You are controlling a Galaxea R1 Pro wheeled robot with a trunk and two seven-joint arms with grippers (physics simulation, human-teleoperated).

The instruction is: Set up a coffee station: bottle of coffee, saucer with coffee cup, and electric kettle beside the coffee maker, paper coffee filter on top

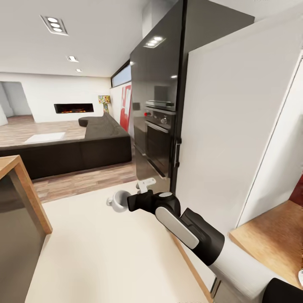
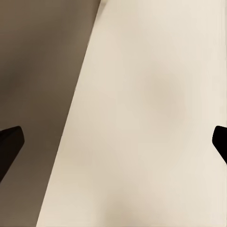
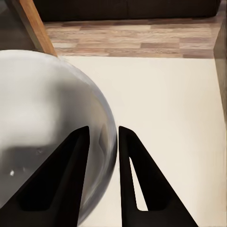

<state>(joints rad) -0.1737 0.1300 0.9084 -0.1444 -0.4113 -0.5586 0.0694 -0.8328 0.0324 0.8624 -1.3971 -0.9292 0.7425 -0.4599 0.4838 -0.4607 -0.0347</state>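
The white coffee cup (image 1: pixel 118 200) hangs over a pale cream surface (image 1: pixel 105 261) in the head view, its little handle pointing left. My right gripper (image 1: pixel 127 201) is shut on the cup's wall. In the right wrist view one black finger (image 3: pixel 71 170) lies inside the coffee cup (image 3: pixel 42 118) and the other outside, with the right gripper (image 3: pixel 103 128) pinching the rim. The left gripper (image 2: pixel 113 139) is open, its two dark fingertips at the picture's edges over the same cream surface. The other things of the task are out of view.
A tall black cabinet with a built-in oven (image 1: pixel 159 130) stands ahead. A large white panel (image 1: pixel 227 126) rises at the right, with a wooden top (image 1: pixel 273 237) below it. A wood-edged unit (image 1: pixel 23 185) is at the left. A dark sofa (image 1: pixel 84 147) lies beyond.
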